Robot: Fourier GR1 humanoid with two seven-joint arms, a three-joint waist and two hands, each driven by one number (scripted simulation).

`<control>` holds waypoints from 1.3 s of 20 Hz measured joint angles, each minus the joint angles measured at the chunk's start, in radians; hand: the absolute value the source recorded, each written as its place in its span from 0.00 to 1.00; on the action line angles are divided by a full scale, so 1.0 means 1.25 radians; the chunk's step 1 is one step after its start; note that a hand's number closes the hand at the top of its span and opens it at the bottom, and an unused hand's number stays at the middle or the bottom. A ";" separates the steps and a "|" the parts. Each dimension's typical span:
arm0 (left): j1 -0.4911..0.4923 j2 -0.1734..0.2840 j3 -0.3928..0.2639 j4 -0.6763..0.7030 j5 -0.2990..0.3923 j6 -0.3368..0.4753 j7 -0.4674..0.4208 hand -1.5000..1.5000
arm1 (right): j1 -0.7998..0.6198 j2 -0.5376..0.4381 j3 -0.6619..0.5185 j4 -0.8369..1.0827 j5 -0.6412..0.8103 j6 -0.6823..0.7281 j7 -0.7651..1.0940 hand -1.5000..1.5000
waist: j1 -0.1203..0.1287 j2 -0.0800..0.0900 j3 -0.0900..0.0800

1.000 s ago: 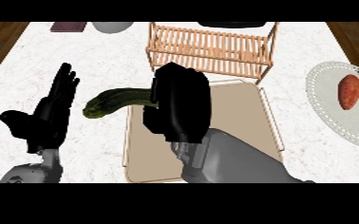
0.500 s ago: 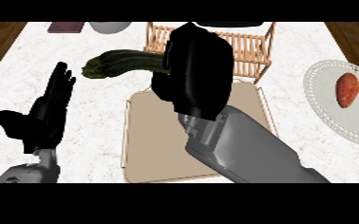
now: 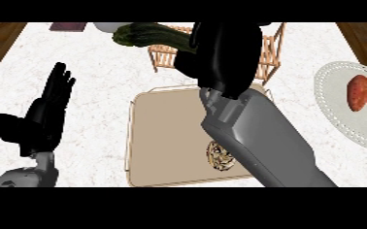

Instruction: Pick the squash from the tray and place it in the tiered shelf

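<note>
The squash (image 3: 152,35) is long, dark green and mottled. It hangs in the air near the counter's far side, over the left end of the wooden tiered shelf (image 3: 267,58). My right hand (image 3: 221,58) is curled round its right end and hides much of the shelf. The beige tray (image 3: 168,136) lies below and nearer to me, with a round emblem (image 3: 221,157) near its front edge. My left hand (image 3: 44,110) rests open at the left, fingers up.
A white plate (image 3: 333,97) with a reddish sweet potato (image 3: 356,92) sits at the right edge. A dark maroon object (image 3: 68,27) and a pale bowl (image 3: 108,26) lie at the far left. Wooden borders show at both upper corners.
My right hand has carried the squash up and away from the tray, toward the shelf at the counter's far side. The left hand has stayed where it was.
</note>
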 measured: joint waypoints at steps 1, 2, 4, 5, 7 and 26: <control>0.004 0.002 0.000 -0.010 0.000 -0.001 0.004 0.50 | 0.006 0.001 -0.012 0.015 0.007 -0.009 -0.009 1.00 | 0.003 0.001 0.000; 0.005 0.000 -0.003 -0.017 -0.001 -0.002 0.008 0.50 | 0.006 0.001 -0.023 0.031 0.010 -0.016 -0.017 1.00 | 0.004 0.001 0.000; 0.006 -0.005 -0.006 -0.016 -0.008 0.000 0.001 0.50 | 0.011 0.002 -0.048 0.052 0.018 -0.032 -0.034 1.00 | 0.004 0.003 0.000; 0.006 -0.008 -0.008 -0.014 -0.009 -0.001 0.000 0.50 | 0.005 0.002 -0.065 0.079 0.020 -0.045 -0.046 1.00 | 0.006 0.004 0.000; 0.002 -0.018 -0.012 -0.011 -0.017 0.007 0.001 0.50 | 0.021 0.003 -0.081 0.105 0.029 -0.077 -0.069 1.00 | 0.006 0.004 0.001; -0.009 -0.032 0.005 -0.013 -0.034 -0.013 0.013 0.50 | -0.066 0.007 -0.296 0.459 -0.079 -0.368 -0.249 0.00 | 0.009 0.006 0.001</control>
